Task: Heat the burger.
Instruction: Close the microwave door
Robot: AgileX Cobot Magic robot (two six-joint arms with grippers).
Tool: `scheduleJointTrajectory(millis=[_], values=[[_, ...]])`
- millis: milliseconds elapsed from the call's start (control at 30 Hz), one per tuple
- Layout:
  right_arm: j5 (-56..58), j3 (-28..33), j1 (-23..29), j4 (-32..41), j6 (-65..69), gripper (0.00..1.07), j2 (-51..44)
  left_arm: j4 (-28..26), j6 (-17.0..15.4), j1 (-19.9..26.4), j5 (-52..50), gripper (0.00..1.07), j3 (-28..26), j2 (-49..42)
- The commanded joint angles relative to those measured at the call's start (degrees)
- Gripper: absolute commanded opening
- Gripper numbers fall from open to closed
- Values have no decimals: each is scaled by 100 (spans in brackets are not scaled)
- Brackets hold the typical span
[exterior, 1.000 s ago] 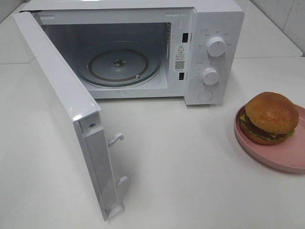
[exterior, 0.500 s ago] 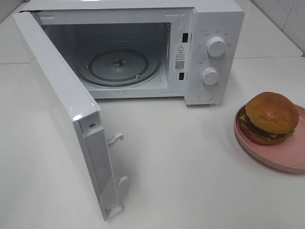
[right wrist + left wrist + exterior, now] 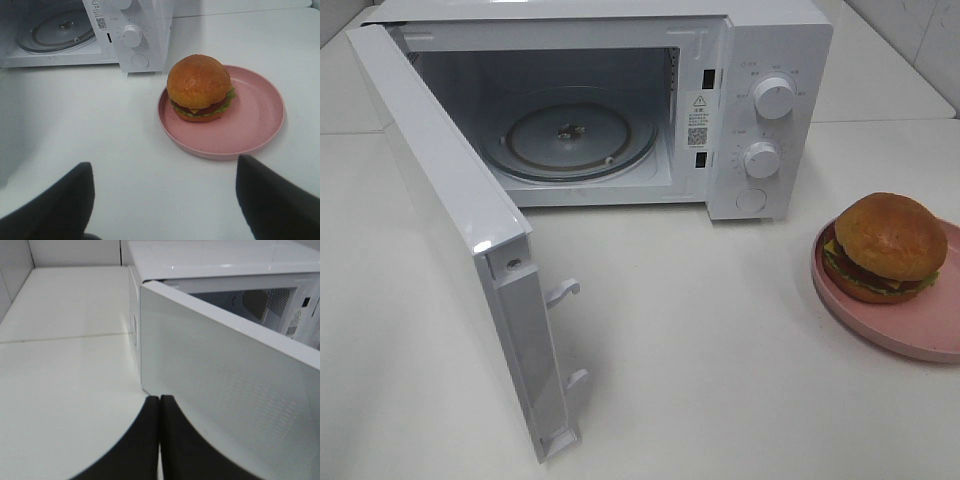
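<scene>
A burger [image 3: 888, 246] sits on a pink plate [image 3: 920, 330] right of the open microwave [image 3: 620, 100]. The right gripper [image 3: 165, 200], near the plate, has its fingers spread wide and empty; the left gripper's [image 3: 159, 440] fingers are pressed together beside the door [image 3: 225, 380].

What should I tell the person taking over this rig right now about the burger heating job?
Left gripper: fingers shut, empty, beside the outer face of the microwave door.
Right gripper: fingers wide open, empty, facing the burger.
Burger sits on the pink plate, right of the microwave, on the table.
Done: door swung fully open; glass turntable bare.
Left: grasp the burger, set it on the turntable, shut the door, turn the knobs.
</scene>
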Motion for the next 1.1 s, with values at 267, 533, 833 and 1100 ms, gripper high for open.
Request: scheduleJointTrajectory(millis=[267,533,833,1100], values=[[-80,17,-40,-23,-74,73,-160,-189,74,11,-1192,0,29,2590],[-80,17,-40,-23,-74,73,-160,-1175,1117,-11,-2000,0,-166,4074],[-80,17,-40,-23,-74,73,-160,-2303,2458,-11,-2126,0,-636,5409],[-80,17,-40,-23,-74,73,-160,-2722,3060,-11,-2149,0,-968,5993]])
